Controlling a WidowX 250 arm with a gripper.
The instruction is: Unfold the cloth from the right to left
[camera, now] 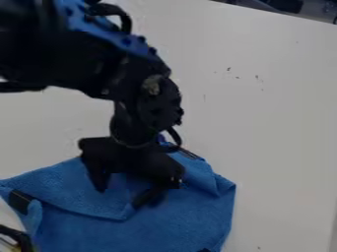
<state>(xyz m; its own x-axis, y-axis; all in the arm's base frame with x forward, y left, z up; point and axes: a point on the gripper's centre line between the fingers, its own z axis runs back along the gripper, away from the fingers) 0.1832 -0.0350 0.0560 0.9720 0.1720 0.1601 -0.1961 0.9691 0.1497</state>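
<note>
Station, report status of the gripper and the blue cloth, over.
Gripper open, at the blue cloth. Cloth partly folded, edges uneven. Possible obstacle: dark object near cloth, lower-left of view. Over.

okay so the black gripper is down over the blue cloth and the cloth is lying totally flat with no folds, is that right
Not quite. The camera view shows the blue cloth partly folded over on itself, not flat. The black gripper is indeed down over it.
</note>
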